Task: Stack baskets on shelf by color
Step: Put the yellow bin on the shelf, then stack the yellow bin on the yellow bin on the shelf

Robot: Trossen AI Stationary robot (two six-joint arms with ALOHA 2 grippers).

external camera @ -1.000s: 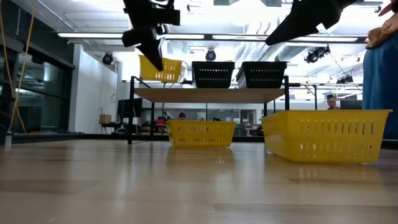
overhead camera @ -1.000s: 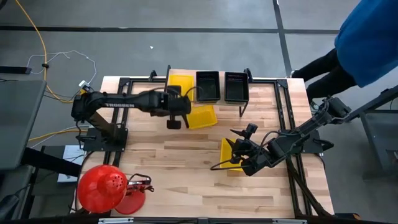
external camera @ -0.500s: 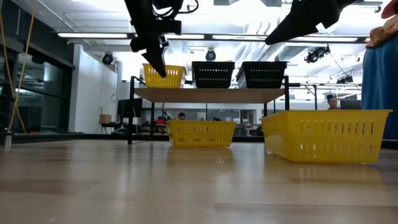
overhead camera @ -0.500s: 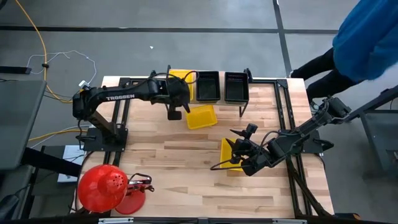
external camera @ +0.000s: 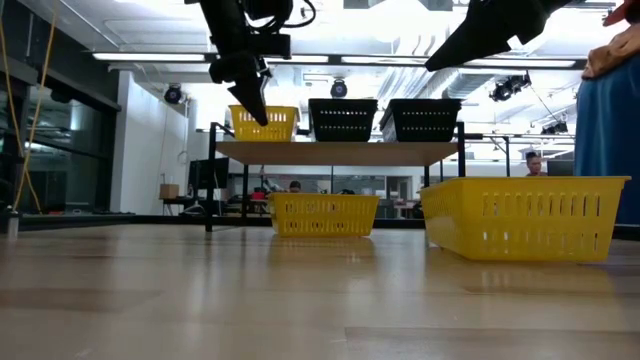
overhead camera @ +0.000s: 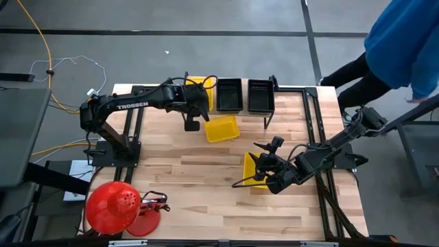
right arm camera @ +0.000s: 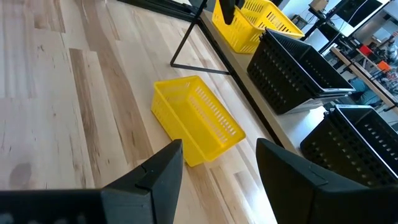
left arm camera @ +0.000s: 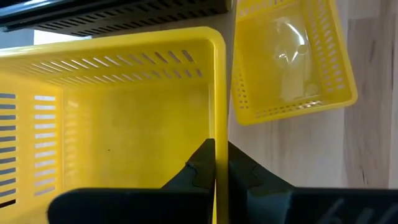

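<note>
One yellow basket (external camera: 265, 122) stands on the left end of the shelf (external camera: 340, 150), beside two black baskets (overhead camera: 229, 95) (overhead camera: 260, 96). My left gripper (left arm camera: 216, 168) is shut on its wall. A second yellow basket (overhead camera: 221, 128) rests flat on the table just near of the shelf. A third yellow basket (overhead camera: 251, 169) lies on the table's right part. My right gripper (right arm camera: 217, 168) hovers open high above it. Further black baskets are out of view. My left gripper holds the shelf's yellow basket by its near wall (left arm camera: 217, 106), at the rim. One finger (left arm camera: 199, 168) is inside the basket and one (left arm camera: 242, 174) outside. The fingers come from above, slanting down. The basket sits level with its bottom on the shelf plank.
A red lamp (overhead camera: 113, 206) stands at the table's near left corner. A person in blue (overhead camera: 405, 41) stands past the far right corner. The shelf's thin black legs (external camera: 210, 190) reach the table. Bare wood lies across the table's middle and near part.
My left gripper carried the yellow basket toward the far edge and down. The basket, tilted above the shelf a second ago, now sits level on the shelf's left end. The gripper has kept its hold. The person at the right has shifted a little.
</note>
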